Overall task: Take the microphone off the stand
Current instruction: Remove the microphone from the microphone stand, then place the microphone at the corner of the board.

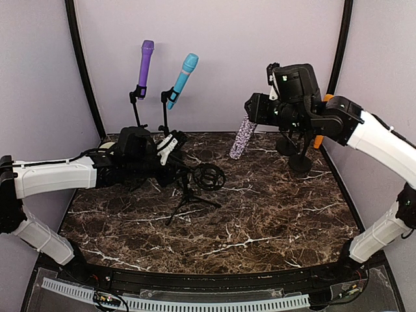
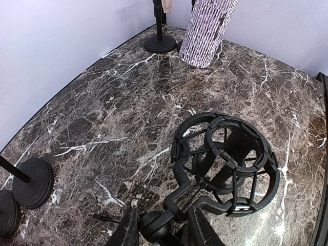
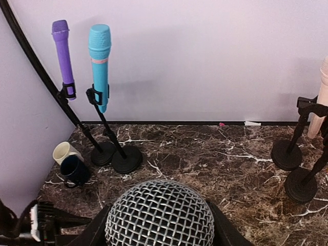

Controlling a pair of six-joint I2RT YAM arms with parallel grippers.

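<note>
Our right gripper's (image 1: 255,112) jaws clamp the glittery lilac, steel-mesh-headed cylindrical microphone (image 1: 242,138) well apart from the black wire-cage tripod stand (image 2: 177,152), whose joint our left gripper's (image 2: 163,231) jaws pinch.

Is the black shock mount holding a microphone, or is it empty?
Empty: marble shows through the shock mount; the glittery microphone is apart, in the right gripper's jaws.

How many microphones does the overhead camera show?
4: purple microphone and blue microphone on stands at back left, glittery microphone in the right gripper, orange microphone partly behind the right arm. More may be hidden.
</note>
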